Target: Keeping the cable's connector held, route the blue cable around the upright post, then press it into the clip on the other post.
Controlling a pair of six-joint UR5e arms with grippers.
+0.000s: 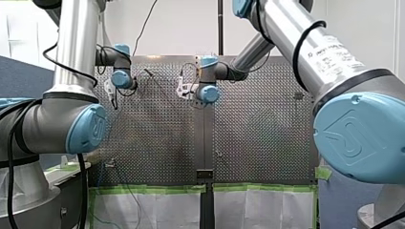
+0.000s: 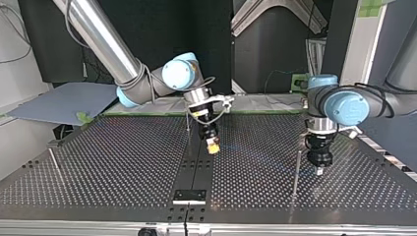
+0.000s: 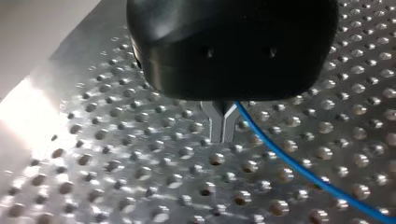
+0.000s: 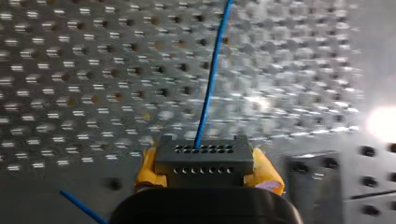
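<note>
Right wrist view gives me my right gripper (image 4: 208, 164), its yellow pads (image 4: 148, 170) clamped on the dark grey, hole-studded connector block (image 4: 204, 156). The thin blue cable (image 4: 210, 79) runs from the block out ahead over the perforated metal table (image 4: 70, 70). My left gripper (image 3: 222, 127) has its metal fingers (image 3: 215, 123) drawn almost together, with the cable just beside them; I cannot tell whether they pinch it. In the top view this gripper hangs near a thin upright metal post (image 2: 296, 169).
</note>
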